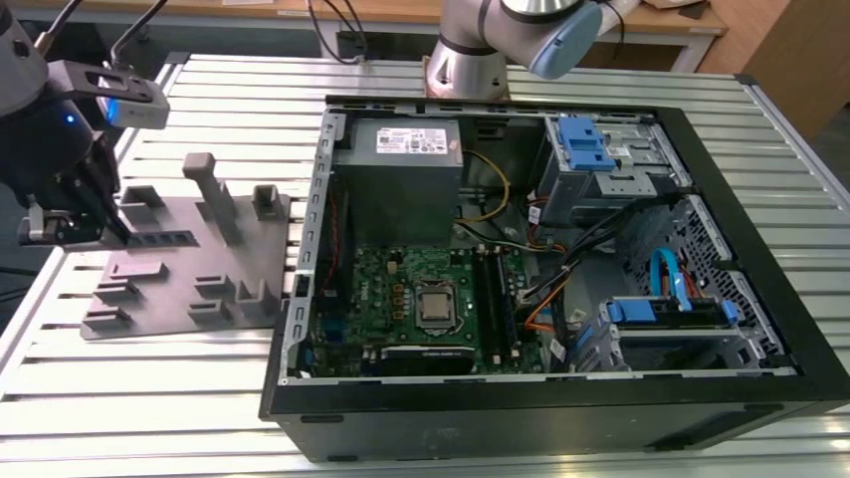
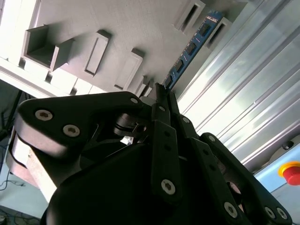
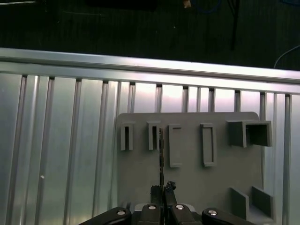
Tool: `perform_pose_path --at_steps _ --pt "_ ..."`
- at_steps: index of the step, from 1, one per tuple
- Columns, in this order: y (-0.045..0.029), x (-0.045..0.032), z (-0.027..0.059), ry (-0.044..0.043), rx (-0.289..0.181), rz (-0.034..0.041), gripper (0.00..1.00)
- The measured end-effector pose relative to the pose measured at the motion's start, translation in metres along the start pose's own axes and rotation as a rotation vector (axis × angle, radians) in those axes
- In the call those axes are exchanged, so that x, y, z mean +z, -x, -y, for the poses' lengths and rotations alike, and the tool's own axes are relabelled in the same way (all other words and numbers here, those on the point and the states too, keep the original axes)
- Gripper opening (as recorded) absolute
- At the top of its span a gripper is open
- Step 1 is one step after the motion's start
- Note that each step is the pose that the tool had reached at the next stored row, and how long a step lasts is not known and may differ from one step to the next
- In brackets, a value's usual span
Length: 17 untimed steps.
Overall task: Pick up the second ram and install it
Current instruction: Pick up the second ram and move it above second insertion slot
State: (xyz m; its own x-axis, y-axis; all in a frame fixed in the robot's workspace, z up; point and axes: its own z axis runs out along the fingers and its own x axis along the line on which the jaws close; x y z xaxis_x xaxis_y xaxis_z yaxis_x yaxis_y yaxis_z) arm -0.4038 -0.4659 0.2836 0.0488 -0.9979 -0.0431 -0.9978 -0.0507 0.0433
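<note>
Pinching its end, the end effector [image 2: 162, 91] holds the thin blue chip-lined second ram [image 2: 192, 47].

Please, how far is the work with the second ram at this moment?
Done: the pincer is shut on the second ram, gripping one end. In hand: the stick is over the grey plate, at the exterior view's left of the open case. Left: installing; the ram is not yet in the motherboard.

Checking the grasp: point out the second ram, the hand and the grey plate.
second ram [image 2: 190, 49], second wrist view, chip-side face.
hand [image 3: 162, 188], first wrist view, between fingertips.
grey plate [image 1: 166, 284], exterior view, bare flat base.
</note>
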Motion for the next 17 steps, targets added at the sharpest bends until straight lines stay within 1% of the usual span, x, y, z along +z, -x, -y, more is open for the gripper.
perform_pose_path --at_steps 17 --pt "0.0008 -0.0198 -0.0009 0.0 0.0 0.0 0.11"
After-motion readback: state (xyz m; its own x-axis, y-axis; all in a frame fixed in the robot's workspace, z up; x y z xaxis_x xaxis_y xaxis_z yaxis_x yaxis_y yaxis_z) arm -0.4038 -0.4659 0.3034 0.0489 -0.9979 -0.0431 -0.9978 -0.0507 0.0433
